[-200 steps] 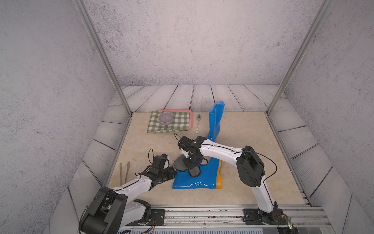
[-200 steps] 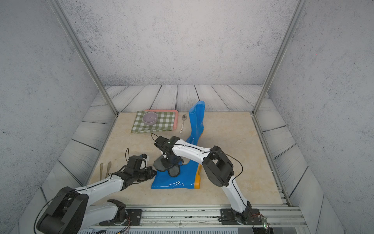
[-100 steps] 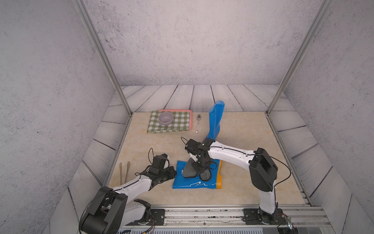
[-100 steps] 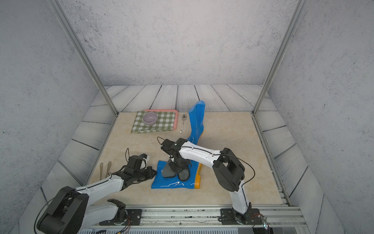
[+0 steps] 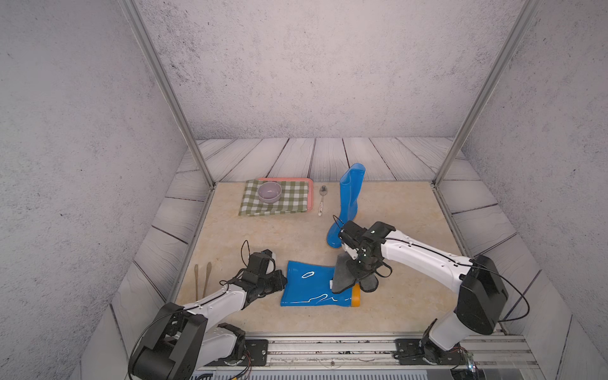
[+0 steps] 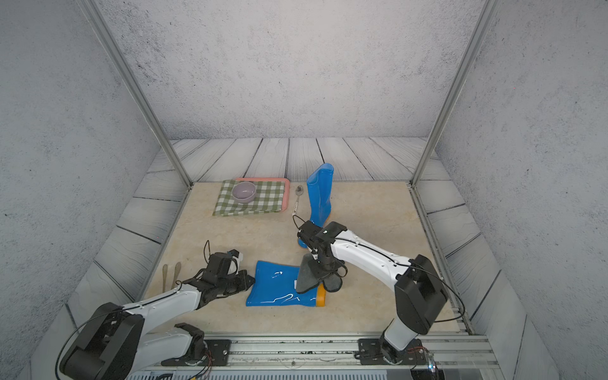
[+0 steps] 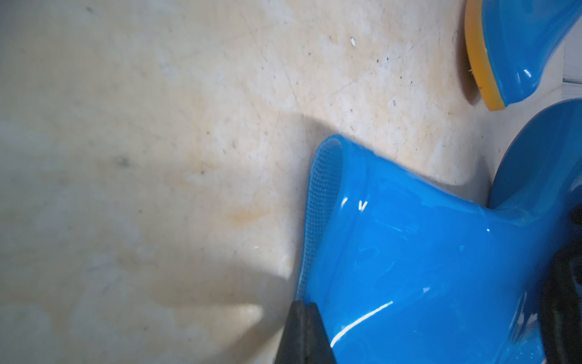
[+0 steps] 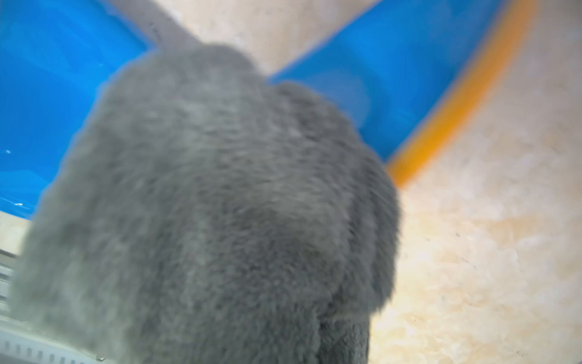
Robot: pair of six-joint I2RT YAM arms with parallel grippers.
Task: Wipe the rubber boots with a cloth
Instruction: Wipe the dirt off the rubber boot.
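Pinching a bunched fold of the soft dark grey cloth (image 5: 343, 279), the right gripper (image 5: 358, 272) is pressing it down onto the ankle of a glossy bright blue rubber boot with a yellow-orange sole. This lying boot (image 5: 306, 289) is resting on its side on the beige stone-look tabletop (image 5: 263, 237). The left gripper (image 5: 280, 280) is sitting with its jaws pressed together at the rim of that boot's mouth, seemingly nipping the edge to steady it.

The lying boot's long axis is running across the table, mouth toward the left arm and sole toward the right arm. The uncovered shaft is therefore stretching away from the cloth toward the left gripper, and the wipe is travelling the other way. The standing boot (image 5: 350, 200), its matching blue partner, is waiting upright just behind the right wrist, nearer that arm. Counting: two boots, one grey cloth, two arms.
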